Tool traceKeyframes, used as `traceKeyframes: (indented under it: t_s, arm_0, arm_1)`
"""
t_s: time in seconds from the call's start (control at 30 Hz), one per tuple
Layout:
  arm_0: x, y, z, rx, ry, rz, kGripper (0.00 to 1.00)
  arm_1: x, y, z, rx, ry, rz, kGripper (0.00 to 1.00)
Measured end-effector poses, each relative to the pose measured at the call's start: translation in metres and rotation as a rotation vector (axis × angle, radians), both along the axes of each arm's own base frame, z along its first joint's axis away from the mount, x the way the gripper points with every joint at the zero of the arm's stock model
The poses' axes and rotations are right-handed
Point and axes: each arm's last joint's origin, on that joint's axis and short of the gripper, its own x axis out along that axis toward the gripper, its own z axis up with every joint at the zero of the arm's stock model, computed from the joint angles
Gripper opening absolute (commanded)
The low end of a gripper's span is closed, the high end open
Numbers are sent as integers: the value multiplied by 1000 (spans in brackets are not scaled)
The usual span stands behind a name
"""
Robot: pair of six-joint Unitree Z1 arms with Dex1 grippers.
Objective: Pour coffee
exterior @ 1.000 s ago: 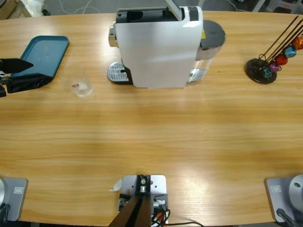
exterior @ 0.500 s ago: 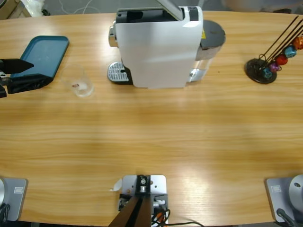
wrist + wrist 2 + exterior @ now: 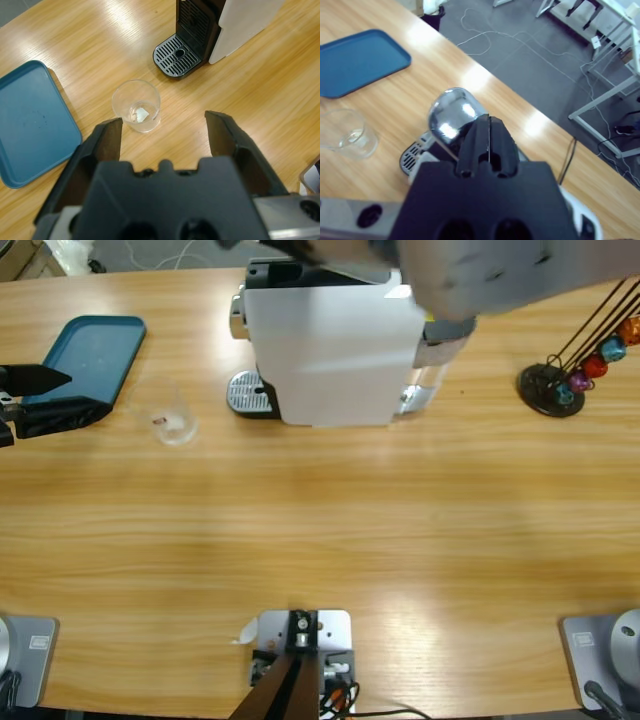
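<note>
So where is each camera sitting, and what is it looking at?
High view: fixed above the table, looking straight down on the coffee machine, glass and blue tray; the left claw shows at the edge.
Left wrist view: on the left arm, looking along its open claw at the glass, with the tray beside it.
Right wrist view: on the right arm, looking along its shut claw above the machine's shiny lever.
All three share the glass and tray.

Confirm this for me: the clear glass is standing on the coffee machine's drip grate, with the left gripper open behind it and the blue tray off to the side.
Not quite. The clear glass stands on the bare table, apart from the drip grate of the coffee machine, as the left wrist view shows. The rest holds: the left gripper is open and the blue tray lies beside it.
</note>
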Motion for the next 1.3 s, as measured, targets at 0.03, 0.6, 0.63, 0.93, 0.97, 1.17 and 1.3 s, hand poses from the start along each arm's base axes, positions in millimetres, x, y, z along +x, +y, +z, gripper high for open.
traceKeyframes:
  t_s: [0.03,0.6,0.63,0.93,0.97,1.17,1.3]
  arm_0:
    - [0,0,0,0,0,0,697]
    - [-1,0,-1,6,8,0,697]
    - [-1,0,-1,6,8,0,697]
    - [-1,1,-1,8,9,0,697]
    - [-1,1,-1,8,10,0,697]
    - [-1,1,-1,9,11,0,697]
    - [-1,1,-2,11,14,0,697]
  arm_1:
    - [-1,2,-1,2,3,4,0]
    - [-3,3,-8,45,26,4,0]
    - [-3,3,-8,51,29,5,0]
    - [-3,4,-11,75,38,4,0]
    - [-3,4,-12,78,40,3,0]
    - [-4,3,-19,91,43,0,0]
    - [-4,3,-21,99,46,1,0]
